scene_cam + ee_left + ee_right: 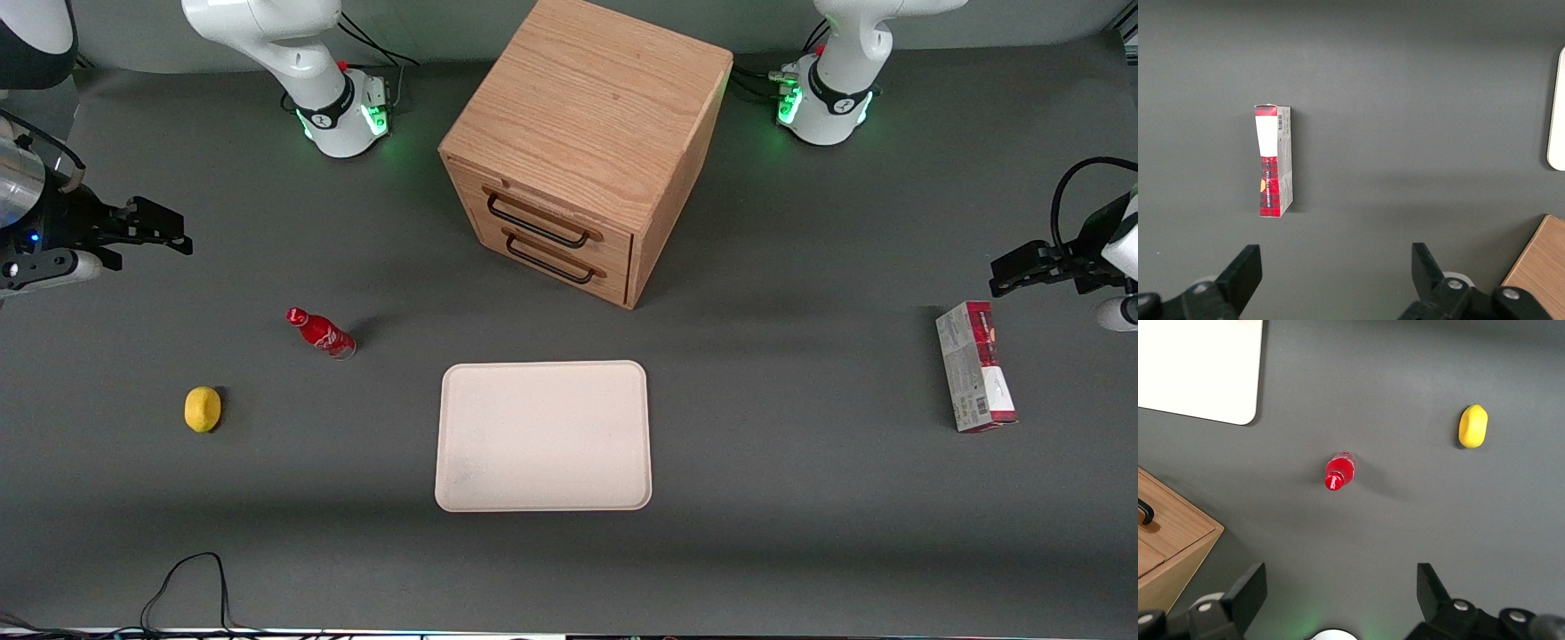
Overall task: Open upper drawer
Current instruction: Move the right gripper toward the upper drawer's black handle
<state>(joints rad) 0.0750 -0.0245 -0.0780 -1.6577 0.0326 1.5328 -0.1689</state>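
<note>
Gripper (173, 233) spread apart above table; upper drawer (544, 216) closed; red bottle (321, 332) script possibly Coca-Cola.

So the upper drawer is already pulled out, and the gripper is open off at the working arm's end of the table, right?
Not quite: the front view shows the upper drawer shut, flush with the cabinet front. The gripper is open, at the working arm's end of the table.

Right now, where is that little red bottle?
The red bottle stands on the table between the lemon and the cabinet, beside the tray, toward the working arm's end.
</note>
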